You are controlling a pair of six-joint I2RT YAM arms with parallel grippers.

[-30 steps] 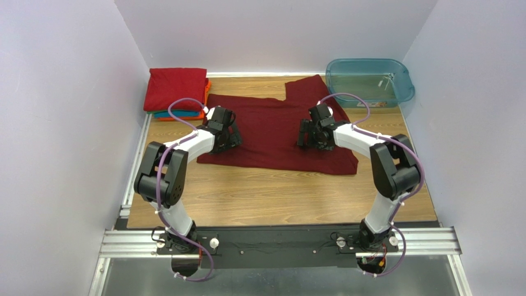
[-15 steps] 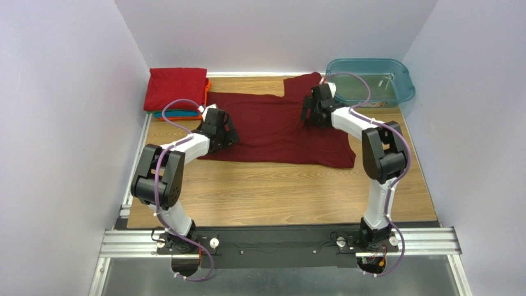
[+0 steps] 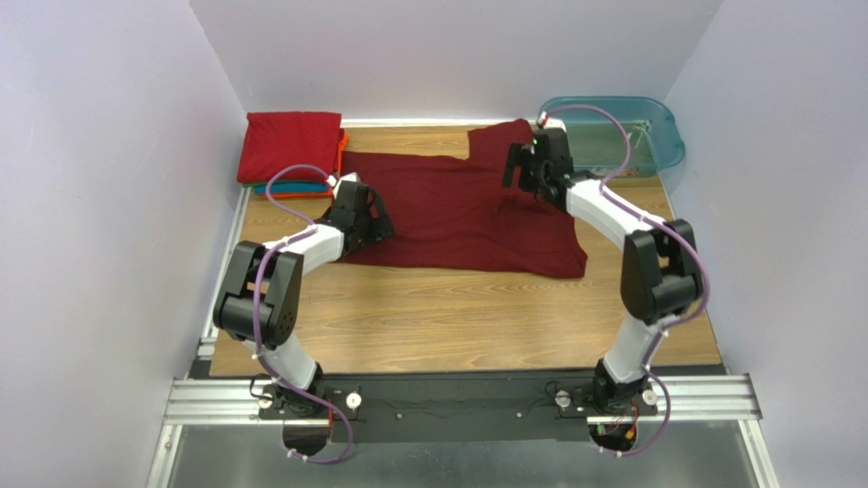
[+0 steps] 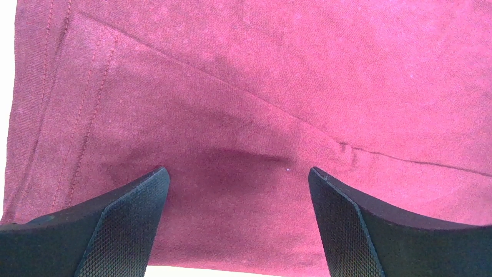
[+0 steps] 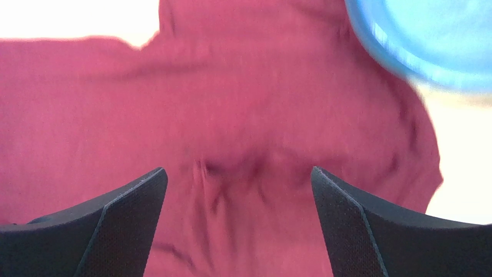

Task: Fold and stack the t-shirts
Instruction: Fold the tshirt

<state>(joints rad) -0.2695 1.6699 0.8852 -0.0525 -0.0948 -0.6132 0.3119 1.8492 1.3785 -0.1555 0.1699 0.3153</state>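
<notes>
A dark maroon t-shirt (image 3: 458,208) lies spread on the wooden table, one sleeve (image 3: 504,137) reaching toward the back. My left gripper (image 3: 369,226) hovers open over its left edge; the left wrist view shows only maroon cloth (image 4: 242,109) with a hem seam between the wide jaws of that gripper (image 4: 237,179). My right gripper (image 3: 528,173) is open above the shirt's rumpled right part, near the sleeve. In the blurred right wrist view, this gripper (image 5: 238,176) has wrinkled cloth (image 5: 231,115) below it. Folded t-shirts (image 3: 290,147), red on top with teal and orange beneath, are stacked back left.
A translucent teal plastic tub (image 3: 652,127) stands at the back right, just behind my right arm; its rim (image 5: 416,40) shows top right in the right wrist view. White walls close in the table (image 3: 458,315) on three sides.
My right gripper has moved from the shirt's middle right toward the back, near the sleeve and tub. The shirt's right side has bunched and its front edge pulled back. My left gripper shifted slightly left.
</notes>
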